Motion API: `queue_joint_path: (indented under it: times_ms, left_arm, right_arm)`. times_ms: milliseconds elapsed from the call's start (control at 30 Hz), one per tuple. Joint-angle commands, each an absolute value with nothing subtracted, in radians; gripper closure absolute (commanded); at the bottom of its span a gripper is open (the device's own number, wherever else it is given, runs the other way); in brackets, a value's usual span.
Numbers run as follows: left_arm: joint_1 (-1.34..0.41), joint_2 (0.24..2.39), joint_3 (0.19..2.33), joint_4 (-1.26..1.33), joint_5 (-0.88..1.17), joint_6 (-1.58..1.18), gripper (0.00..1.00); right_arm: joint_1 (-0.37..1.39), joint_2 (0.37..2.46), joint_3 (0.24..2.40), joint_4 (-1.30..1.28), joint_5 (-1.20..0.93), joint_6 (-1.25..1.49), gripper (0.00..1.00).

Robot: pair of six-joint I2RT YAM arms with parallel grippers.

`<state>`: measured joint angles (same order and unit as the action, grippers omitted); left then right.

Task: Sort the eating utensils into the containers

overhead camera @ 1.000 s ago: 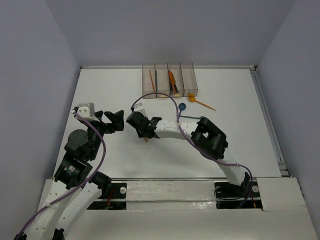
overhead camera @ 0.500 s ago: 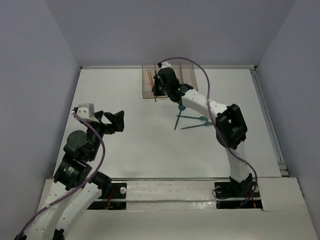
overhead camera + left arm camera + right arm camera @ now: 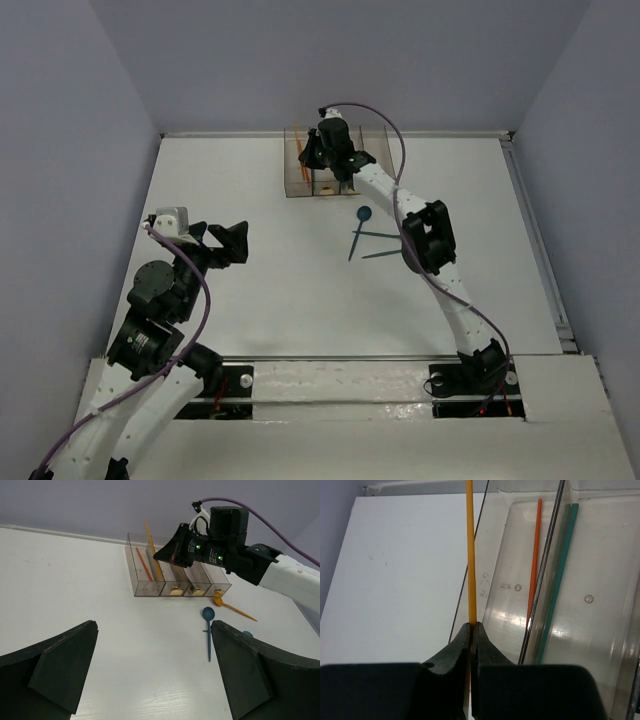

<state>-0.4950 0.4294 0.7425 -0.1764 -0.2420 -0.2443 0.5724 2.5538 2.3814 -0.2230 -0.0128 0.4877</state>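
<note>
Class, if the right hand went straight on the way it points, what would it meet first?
Likely the outer wall of the end bin: the right hand holds an orange stick lying along that edge. Depth is unclear; it may pass outside, over the table.

The containers (image 3: 293, 186) sit against the table's far edge, a little left of its middle. My right gripper (image 3: 316, 160) hangs above their left end, pinching the gripped stick (image 3: 298, 143), which rises over the leftmost bin's outer wall. A second stick (image 3: 144, 564) lies lengthwise inside that leftmost bin. On the table just before the row's right end lies one spoon (image 3: 232, 608). Another spoon (image 3: 364, 213) lies nearer me, toward the table's middle, with two fork pieces (image 3: 378, 236) just right of its handle. My left gripper (image 3: 228, 243) sits toward the left edge, well apart from everything else.
</note>
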Motion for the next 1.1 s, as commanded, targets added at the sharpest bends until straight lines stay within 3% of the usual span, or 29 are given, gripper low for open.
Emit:
queue_joint_path:
  times_ms: [0, 167, 300, 400, 567, 633, 733, 900, 1067]
  left_arm:
    - [-0.486, 0.440, 0.736, -0.137, -0.249, -0.236, 0.01]
    - [-0.486, 0.443, 0.736, -0.133, -0.242, -0.235, 0.01]
    - [-0.486, 0.445, 0.736, -0.135, -0.242, -0.233, 0.01]
    - [-0.486, 0.443, 0.735, -0.133, -0.242, -0.233, 0.01]
    - [-0.486, 0.443, 0.736, -0.135, -0.236, -0.235, 0.01]
    - [-0.486, 0.443, 0.736, -0.135, -0.233, -0.233, 0.01]
    - [-0.486, 0.437, 0.735, -0.137, -0.227, -0.235, 0.01]
    - [-0.486, 0.434, 0.733, -0.130, -0.204, -0.235, 0.01]
    - [-0.486, 0.433, 0.732, -0.130, -0.192, -0.235, 0.01]
  right_arm:
    - [0.572, 2.563, 2.431, -0.160, -0.089, 0.531, 1.00]
    - [0.572, 2.594, 2.479, -0.155, -0.078, 0.551, 0.87]
    - [0.561, 2.579, 2.456, -0.141, -0.057, 0.566, 0.57]
    - [0.551, 2.550, 2.438, -0.141, -0.051, 0.568, 0.46]
    - [0.541, 2.403, 2.269, -0.112, -0.028, 0.511, 0.46]
    - [0.532, 2.317, 2.156, -0.086, -0.008, 0.488, 0.53]
    - [0.523, 2.096, 1.811, 0.012, 0.043, 0.428, 0.62]
    - [0.469, 1.748, 1.304, 0.029, 0.128, 0.382, 0.66]
    - [0.420, 1.540, 1.028, -0.057, 0.211, 0.448, 0.68]
